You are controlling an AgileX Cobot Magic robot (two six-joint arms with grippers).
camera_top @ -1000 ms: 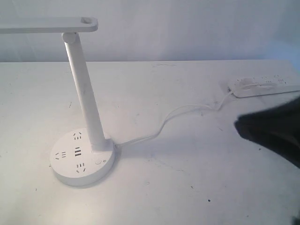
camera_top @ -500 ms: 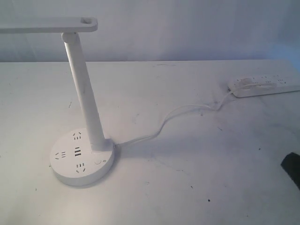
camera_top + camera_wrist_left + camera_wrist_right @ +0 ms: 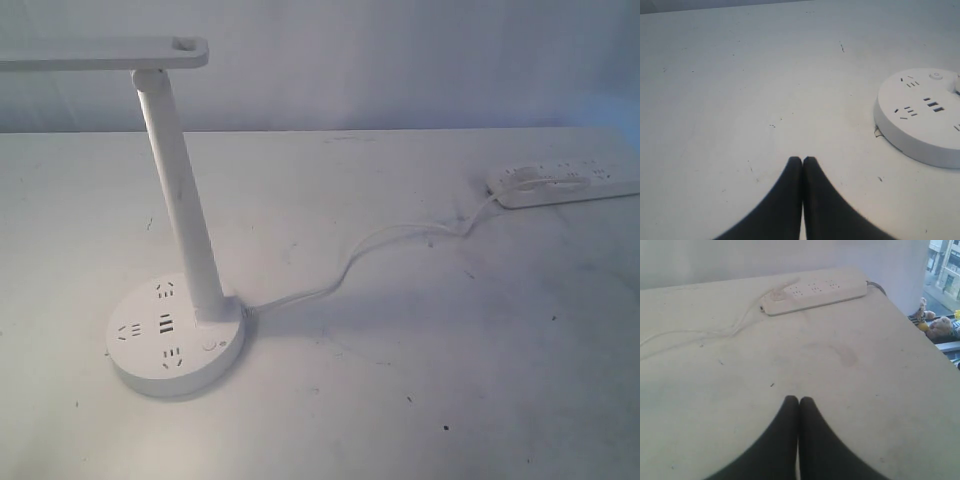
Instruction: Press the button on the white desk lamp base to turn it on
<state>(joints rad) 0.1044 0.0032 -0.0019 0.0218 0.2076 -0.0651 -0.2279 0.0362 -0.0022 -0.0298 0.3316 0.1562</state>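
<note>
The white desk lamp base (image 3: pixel 175 337) rests on the table at front left, a thick disc with dark socket slots and a slanted white stem (image 3: pixel 180 195). Its small round button (image 3: pixel 209 345) sits on the disc's top, right of the slots and near the stem foot. The left wrist view shows the base (image 3: pixel 922 117) and the button (image 3: pixel 936 75) at its far rim. My left gripper (image 3: pixel 802 159) is shut on nothing, over bare table well apart from the base. My right gripper (image 3: pixel 799 399) is also shut and empty. Neither gripper appears in the exterior view.
A long white power strip (image 3: pixel 565 183) lies at the back right, also visible as the strip (image 3: pixel 812 296) in the right wrist view. A thin white cord (image 3: pixel 370 250) runs from it to the lamp base. The lamp head (image 3: pixel 100 52) overhangs the upper left.
The dark right arm seen at the right edge one second ago has drawn back out of the exterior view. The lamp, cord and strip have not moved.
</note>
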